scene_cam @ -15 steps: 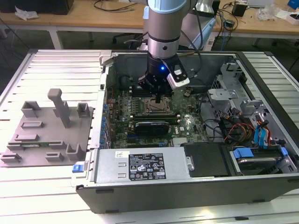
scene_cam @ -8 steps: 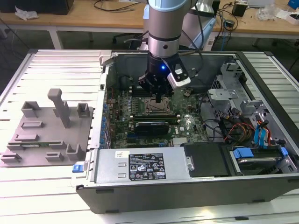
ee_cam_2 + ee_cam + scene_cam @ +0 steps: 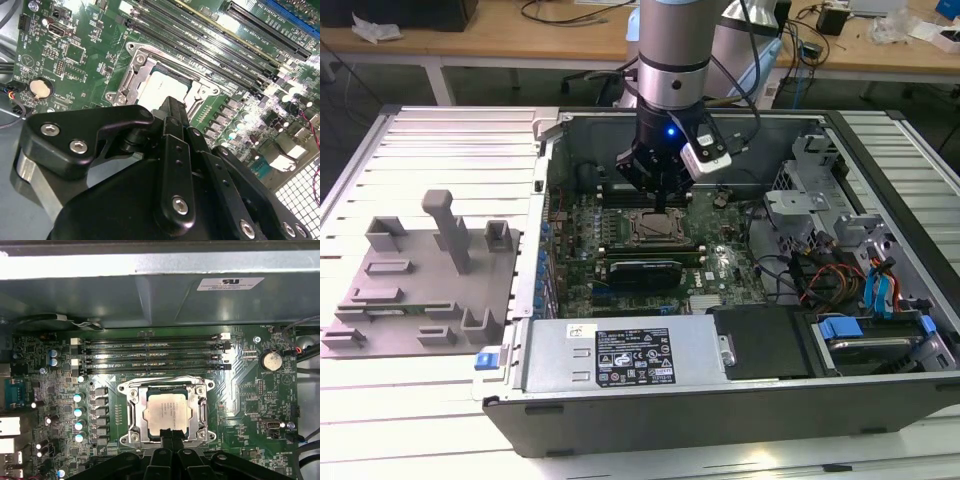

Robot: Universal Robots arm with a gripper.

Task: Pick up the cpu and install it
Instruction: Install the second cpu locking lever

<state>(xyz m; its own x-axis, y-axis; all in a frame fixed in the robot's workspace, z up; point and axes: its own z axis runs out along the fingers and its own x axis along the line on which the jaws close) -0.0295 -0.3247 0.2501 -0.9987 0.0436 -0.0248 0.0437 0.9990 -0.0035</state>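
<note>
Your gripper (image 3: 661, 208) hangs over the middle of the open computer case (image 3: 880, 130), just above centre in the exterior view, so the arm comes straight down onto the motherboard (image 3: 250, 405). The cpu (image 3: 167, 411) lies flat inside the socket frame (image 3: 131, 412), centre of the first wrist view, its pale top plate facing up and its edges square to the frame — seated, as far as you can judge. In both wrist views the fingertips (image 3: 170, 436) are drawn together at the chip's near edge, pinching nothing that shows (they may touch the plate; you cannot tell). In the second wrist view the cpu (image 3: 160, 85) sits just above the black fingers (image 3: 172, 107). The socket's metal bracket stands open around the chip, leaving it bare.
</note>
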